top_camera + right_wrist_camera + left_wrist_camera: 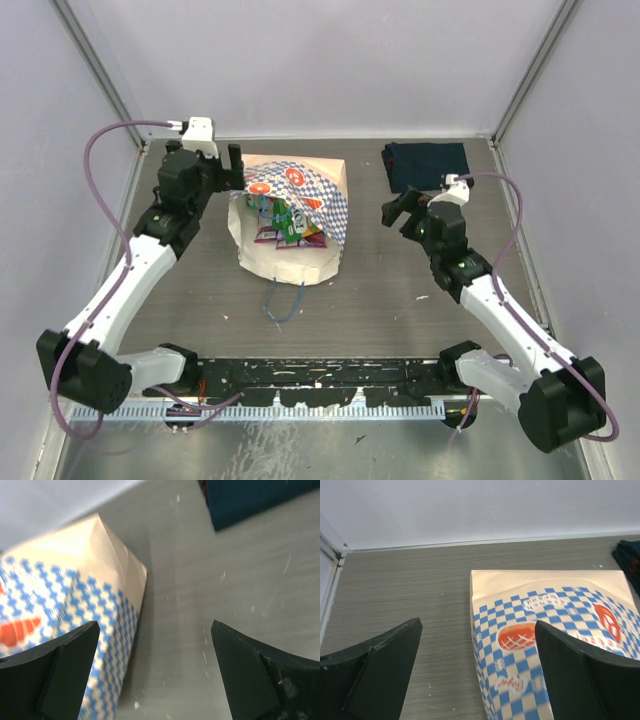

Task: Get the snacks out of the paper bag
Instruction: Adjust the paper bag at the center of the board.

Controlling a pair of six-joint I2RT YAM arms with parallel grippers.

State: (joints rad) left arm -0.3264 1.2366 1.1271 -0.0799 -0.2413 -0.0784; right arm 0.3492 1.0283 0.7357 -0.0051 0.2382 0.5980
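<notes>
- The bag (290,268) lies on its side mid-table (380,300). Its long axis runs from the far side toward the arms, and the cords (285,300) trail off the near end.
- The mouth is on that near end. The checkered top wall is folded back, so the snacks (285,225) show as a bright heap inside, all within the paper.
- The left gripper (232,170) hangs just beside the bag's far left corner. Its jaws are spread wide and hold nothing. From its wrist view, the checkered wall fills only the right part of the space between the fingers.
- The right gripper (398,208) sits off the bag's right flank with a strip of bare table between. It is also spread wide and empty. The cloth (425,165) lies beyond it at the far right.
- From the left gripper, the snacks lie toward the near side and a little right, past the folded wall. From the right gripper they lie straight to the left, over the side wall.
- The left is nearer the bag, but I'd say it stands at the closed end. Either arm would have to come round toward the open near side to get at a packet.
</notes>
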